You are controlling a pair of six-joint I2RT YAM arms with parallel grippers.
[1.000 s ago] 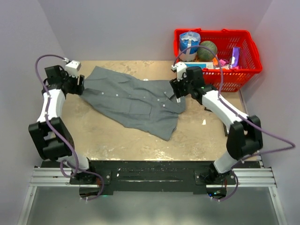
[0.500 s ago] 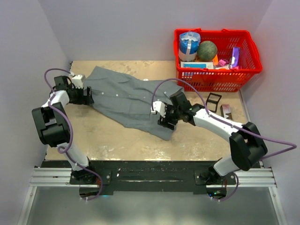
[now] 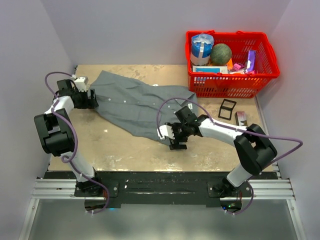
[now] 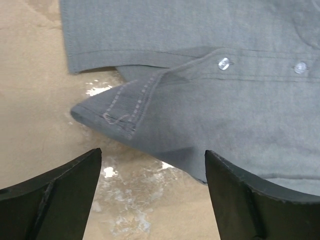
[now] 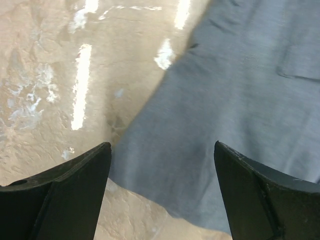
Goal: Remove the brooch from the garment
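Here, the grey button-up shirt point(image 3: 135, 105) lies crumpled flat on the tan table point(image 3: 125, 150), running from the far left corner towards the middle. The brooch cannot be made out on it in any view; it is hidden or too small to tell.

The left gripper point(image 3: 94, 98) sits low at the shirt's left end. In the left wrist view its gripper point(image 4: 152, 152) is spread wide and holds nothing. A folded, stitched corner of the hem point(image 4: 120, 107) lies just ahead of the gap, and two pale buttons point(image 4: 224, 63) sit along the placket beyond.

The right gripper point(image 3: 176, 140) points down at the shirt's near edge, towards the table's centre. In the right wrist view that gripper point(image 5: 161, 150) also stands wide apart with nothing gripped. The grey cloth edge runs diagonally between the fingers, with bare table to the left. Whether the fingers touch the cloth cannot be told.

At the far right stands a red basket point(image 3: 225, 87) holding a green ball point(image 3: 221, 52) and a blue-and-white roll point(image 3: 202, 46). A small black frame point(image 3: 227, 108) lies on the table just in front of it.
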